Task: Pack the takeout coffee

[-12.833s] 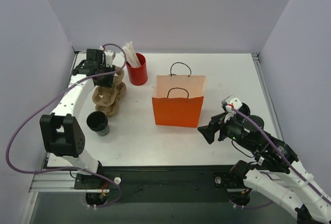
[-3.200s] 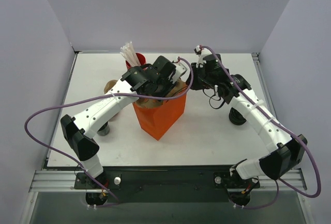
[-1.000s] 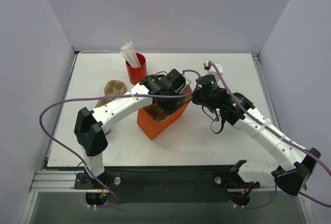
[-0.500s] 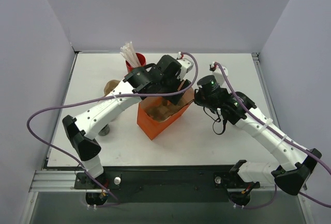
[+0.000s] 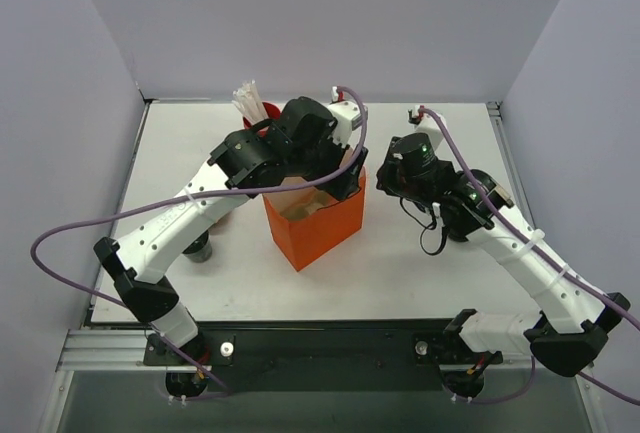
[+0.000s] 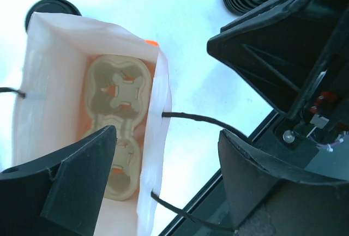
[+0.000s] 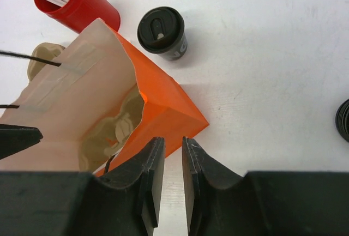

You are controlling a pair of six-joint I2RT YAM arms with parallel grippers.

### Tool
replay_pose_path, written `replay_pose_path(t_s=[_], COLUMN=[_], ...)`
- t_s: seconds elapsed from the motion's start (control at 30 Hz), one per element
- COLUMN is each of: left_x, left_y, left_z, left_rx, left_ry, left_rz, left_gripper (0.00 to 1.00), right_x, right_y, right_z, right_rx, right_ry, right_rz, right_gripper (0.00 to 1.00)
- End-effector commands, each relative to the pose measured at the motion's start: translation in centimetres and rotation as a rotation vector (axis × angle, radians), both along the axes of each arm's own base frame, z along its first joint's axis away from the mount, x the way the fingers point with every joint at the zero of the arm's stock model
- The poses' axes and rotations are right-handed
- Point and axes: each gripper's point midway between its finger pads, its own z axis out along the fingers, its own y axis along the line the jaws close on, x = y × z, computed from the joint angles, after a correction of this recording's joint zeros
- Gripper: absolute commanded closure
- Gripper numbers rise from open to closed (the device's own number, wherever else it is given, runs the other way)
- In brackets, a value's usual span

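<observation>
Orange bag (image 5: 315, 228) already holds the cardboard tray (image 6: 98, 80); left gripper (image 6: 166, 154), spread wide above, should rise clear of the handles (image 6: 191, 117); right gripper (image 7: 173, 143) barely parted, empty.

The left arm (image 5: 190, 209) half hides one coffee cup (image 5: 198, 251); a black disc (image 7: 344, 119), possibly a lid, is cropped.

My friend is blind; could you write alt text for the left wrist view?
Looking down into an open orange paper bag, a tan moulded-pulp cup carrier lies empty at the bottom. The left tool hangs above it, black fingers wide apart, holding nothing.
</observation>
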Motion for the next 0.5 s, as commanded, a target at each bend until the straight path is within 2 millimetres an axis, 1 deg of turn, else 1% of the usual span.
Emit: replay_pose_path(t_s=[0.0,0.07,0.13,0.17,0.2,0.23,0.27,0.3,0.33,0.37,0.4,0.43,0.47], left_x=[0.7,0.9,1.7,1.6,2.1,2.2,1.9,1.8,1.7,1.7,1.8,1.3,2.0], left_y=[2.1,3.2,4.4,5.1,6.0,6.6,7.5,8.0,8.3,9.4,9.9,9.7,11.6], left_z=[7.0,7.8,7.9,8.5,8.0,7.9,8.3,8.4,7.5,7.9,7.8,6.6,6.8], left_rx=[-0.142,-0.152,-0.141,-0.155,-0.134,-0.133,-0.163,-0.177,-0.174,-0.22,-0.241,-0.252,-0.293], left_ry=[-0.159,-0.186,-0.219,-0.232,-0.243,-0.24,-0.232,-0.226,-0.201,-0.177,-0.155,-0.091,-0.063], left_rz=[0.102,0.152,0.231,0.254,0.306,0.339,0.38,0.396,0.403,0.435,0.439,0.404,0.471], left_gripper=[0.14,0.11,0.04,0.03,0.03,0.03,0.03,0.03,0.03,0.03,0.03,0.03,0.03], right_x=[0.4,0.4,0.5,0.5,0.8,1.0,0.9,1.7,2.0,1.9,2.7,3.5,4.1], right_y=[0.1,0.3,0.6,1.1,1.4,1.9,2.7,3.0,3.3,4.1,4.4,4.0,4.1], right_z=[1.6,2.2,2.6,2.9,3.4,3.8,3.8,4.0,3.9,3.8,3.2,3.5,3.4], right_rx=[-0.067,-0.076,-0.083,-0.095,-0.1,-0.107,-0.122,-0.12,-0.115,-0.086,-0.076,-0.057,-0.046], right_ry=[-0.034,-0.047,-0.055,-0.07,-0.081,-0.095,-0.091,-0.086,-0.078,-0.06,-0.035,-0.033,-0.021], right_rz=[0.062,0.09,0.113,0.159,0.184,0.222,0.295,0.317,0.342,0.403,0.418,0.407,0.413], right_gripper=[0.78,0.78,0.76,0.75,0.74,0.7,0.69,0.69,0.67,0.65,0.64,0.62,0.61])
